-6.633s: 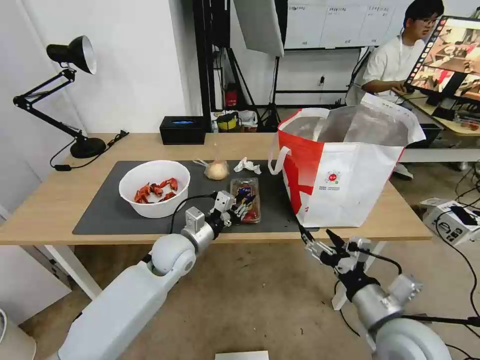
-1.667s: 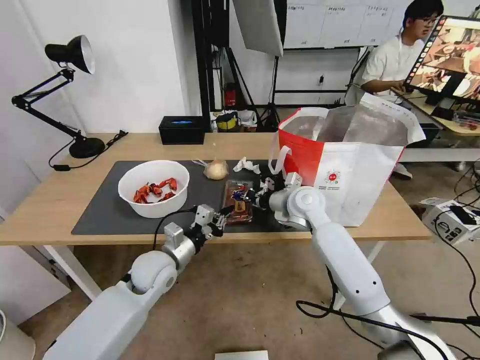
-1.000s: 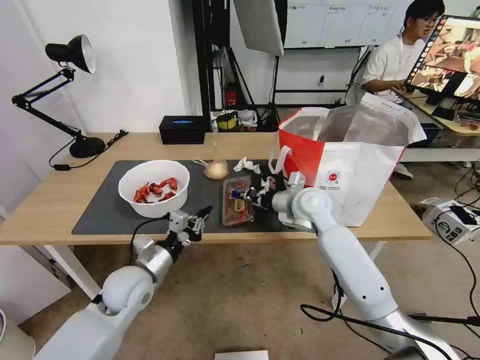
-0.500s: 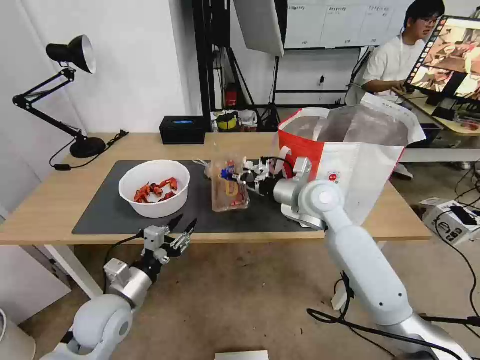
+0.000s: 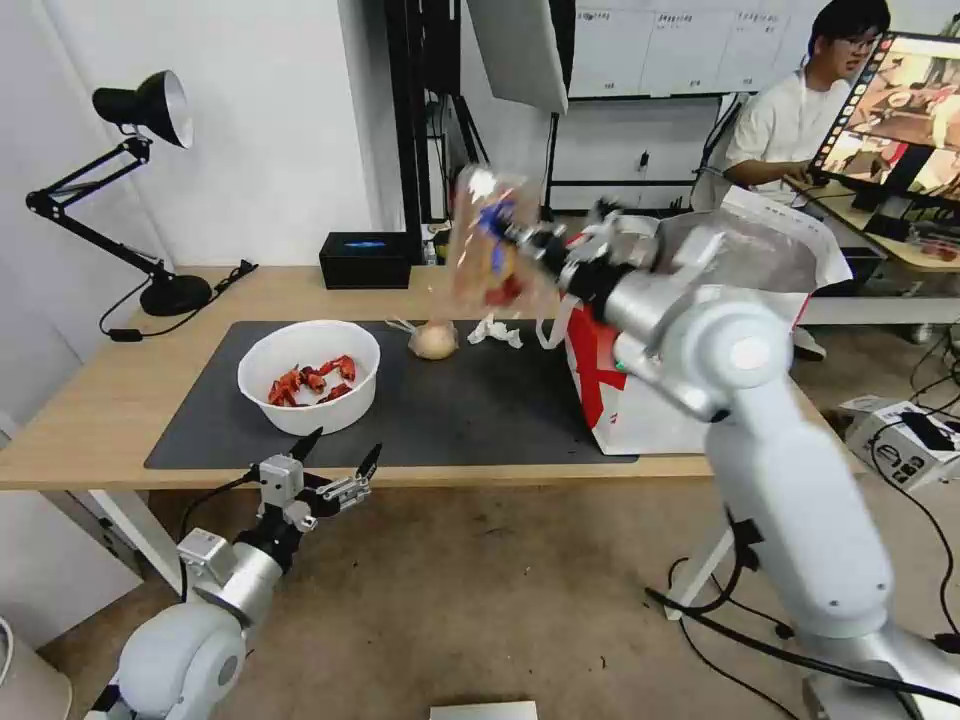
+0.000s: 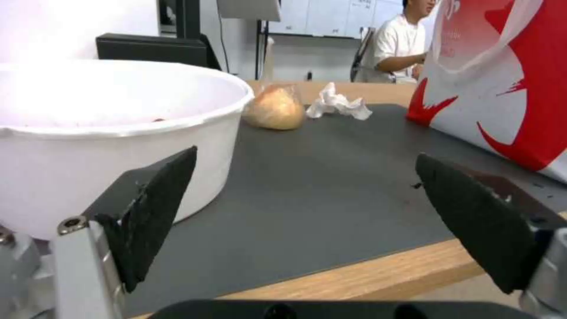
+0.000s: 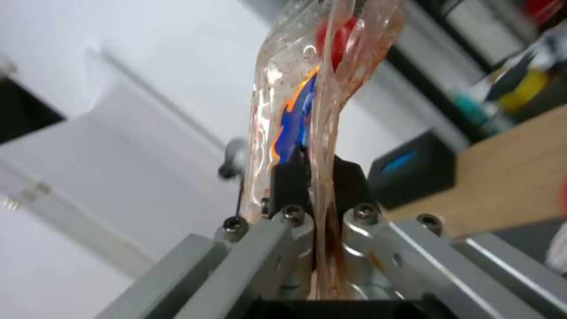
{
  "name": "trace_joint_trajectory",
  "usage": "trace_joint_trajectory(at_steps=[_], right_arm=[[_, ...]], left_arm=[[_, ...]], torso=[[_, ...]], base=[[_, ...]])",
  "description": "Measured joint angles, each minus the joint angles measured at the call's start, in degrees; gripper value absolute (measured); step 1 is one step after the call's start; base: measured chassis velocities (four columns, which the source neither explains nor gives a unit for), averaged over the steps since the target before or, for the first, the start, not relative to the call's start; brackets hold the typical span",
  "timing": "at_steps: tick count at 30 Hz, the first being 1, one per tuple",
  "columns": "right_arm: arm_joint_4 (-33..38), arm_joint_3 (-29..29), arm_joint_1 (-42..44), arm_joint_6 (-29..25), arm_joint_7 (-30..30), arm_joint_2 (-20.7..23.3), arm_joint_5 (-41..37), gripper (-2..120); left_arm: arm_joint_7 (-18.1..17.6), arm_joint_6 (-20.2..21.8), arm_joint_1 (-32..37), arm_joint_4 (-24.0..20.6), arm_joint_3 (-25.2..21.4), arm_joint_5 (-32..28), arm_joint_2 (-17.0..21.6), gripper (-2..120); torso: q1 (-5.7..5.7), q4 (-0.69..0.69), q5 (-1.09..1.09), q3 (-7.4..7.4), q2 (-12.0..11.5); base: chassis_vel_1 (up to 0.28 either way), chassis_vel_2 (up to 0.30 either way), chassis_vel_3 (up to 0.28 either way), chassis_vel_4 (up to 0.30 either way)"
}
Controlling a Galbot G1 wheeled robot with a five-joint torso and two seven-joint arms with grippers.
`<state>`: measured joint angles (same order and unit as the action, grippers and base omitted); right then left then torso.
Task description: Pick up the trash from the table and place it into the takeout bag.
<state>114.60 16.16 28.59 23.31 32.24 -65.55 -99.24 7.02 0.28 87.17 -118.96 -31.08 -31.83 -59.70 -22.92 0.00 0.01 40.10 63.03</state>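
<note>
My right gripper [image 5: 532, 243] is shut on the clear hinged plastic tray [image 5: 488, 238], holding it on edge high above the table [image 5: 95, 400], just left of the takeout bag's [image 5: 597, 365] open mouth. In the right wrist view the tray [image 7: 322, 84], with red scraps inside, is pinched between the fingers [image 7: 289, 177]. On the dark mat [image 5: 480, 400] sit the white bowl [image 5: 308, 375] of crayfish shells, the small clear bag with a beige lump [image 5: 433, 340] and the crumpled tissue [image 5: 495, 330]. My left gripper [image 5: 335, 465] hangs open just in front of the table's front edge, facing the bowl [image 6: 106, 133].
A black tissue box [image 5: 365, 258] stands at the table's back edge and a black desk lamp [image 5: 150, 200] at the far left. A person sits at a monitor behind the bag. The left wrist view shows the lump bag [image 6: 274, 108], tissue [image 6: 339, 102] and bag wall [image 6: 502, 88].
The right gripper has lifted the tray off the mat, up and toward the bag's mouth. The left arm has pulled back and left, in front of the table edge, and stands open.
</note>
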Motion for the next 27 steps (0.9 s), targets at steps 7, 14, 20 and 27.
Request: trace_joint_trajectory(at_steps=[7, 14, 20, 27], right_arm=[[-3.4, 4.6, -1.8, -1.2, 1.9, 4.9, 1.9, 0], [-8.7, 3.8, -2.5, -1.2, -0.5, 9.8, 14.1, 0], [-11.7, 1.4, -1.1, -1.3, -3.8, 10.7, 24.7, 0], [-12.8, 0.9, 0.6, -1.4, -4.8, 9.6, 26.4, 0]], left_arm=[[-0.2, -0.4, -0.1, 0.4, 0.3, 0.0, -0.5, 100], [-0.4, -0.5, -0.8, 0.9, 1.7, 0.3, -1.1, 100], [-0.4, -0.5, -1.5, 0.9, 2.9, 0.4, -1.4, 100], [-0.4, -0.6, -1.0, 1.1, 3.1, 0.8, -2.0, 100]], torso=[[0.0, -0.01, 0.01, 0.0, 0.0], [0.0, -0.01, 0.0, 0.0, 0.0], [0.0, -0.01, 0.0, 0.0, 0.0], [0.0, 0.0, -0.01, 0.0, 0.0]], base=[[0.0, 0.0, 0.0, 0.0], [0.0, 0.0, 0.0, 0.0], [0.0, 0.0, 0.0, 0.0], [0.0, 0.0, 0.0, 0.0]])
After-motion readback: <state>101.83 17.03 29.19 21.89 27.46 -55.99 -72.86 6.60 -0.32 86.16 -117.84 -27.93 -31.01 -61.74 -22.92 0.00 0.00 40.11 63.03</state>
